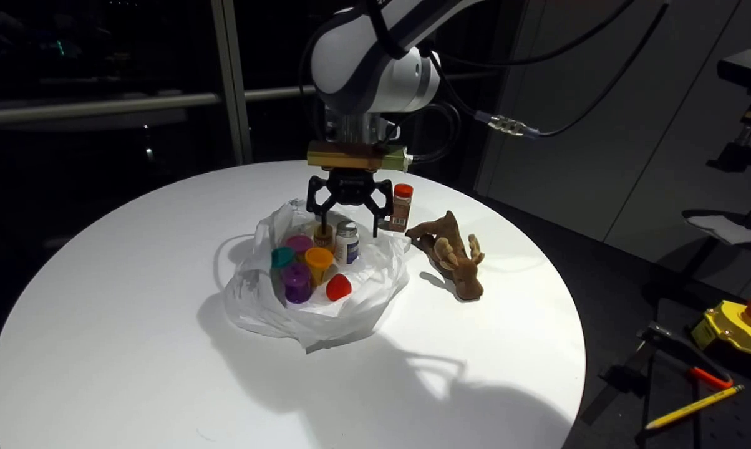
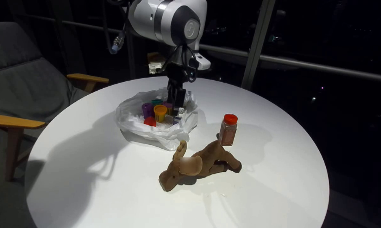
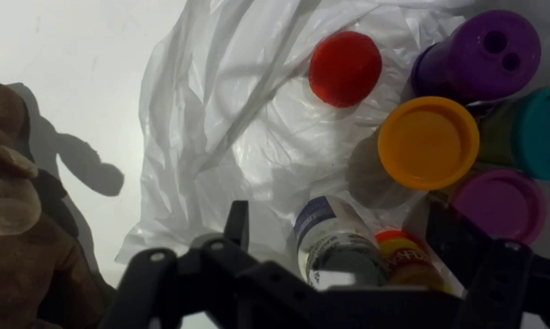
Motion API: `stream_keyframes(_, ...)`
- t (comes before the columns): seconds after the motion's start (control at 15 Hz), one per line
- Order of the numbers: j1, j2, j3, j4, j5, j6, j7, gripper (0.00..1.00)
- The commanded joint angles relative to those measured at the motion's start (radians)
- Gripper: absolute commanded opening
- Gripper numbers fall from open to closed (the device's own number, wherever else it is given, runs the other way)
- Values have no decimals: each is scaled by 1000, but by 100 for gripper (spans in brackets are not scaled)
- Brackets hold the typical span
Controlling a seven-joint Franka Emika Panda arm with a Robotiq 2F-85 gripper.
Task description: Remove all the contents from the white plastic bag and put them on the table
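Below my jaws, which stand wide apart with nothing gripped, the white plastic bag (image 1: 338, 321) lies spread on the counter (image 1: 113, 299), a white bottle (image 3: 336, 237) and a yellow tub (image 3: 409, 262) in it showing between them in my wrist view. Farther out or just beside the jaws, inside the bag too, are an orange tub (image 3: 428, 143), a pink-lidded tub (image 3: 501, 205), a teal-lidded tub (image 3: 542, 132), a purple container (image 3: 473, 64) and a red rounded piece (image 3: 345, 69). Off to one side of me, outside the bag, a brown plush animal (image 2: 208, 155) lies and a red-capped jar (image 2: 228, 129) stands.
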Motion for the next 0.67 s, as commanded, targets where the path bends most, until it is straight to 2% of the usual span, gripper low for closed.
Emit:
stream_keyframes(0.0, 0, 18, -3, 16, 26, 44, 22, 100)
stream_keyframes(0.13, 2, 28, -7, 23, 22, 52, 32, 100)
stream_keyframes(0.2, 2, 32, -7, 27, 20, 54, 35, 76)
stream_keyframes(0.33, 1, 37, -5, 31, 22, 55, 36, 66)
stream_keyframes(0.6, 12, 31, -15, 20, 5, 77, 42, 35)
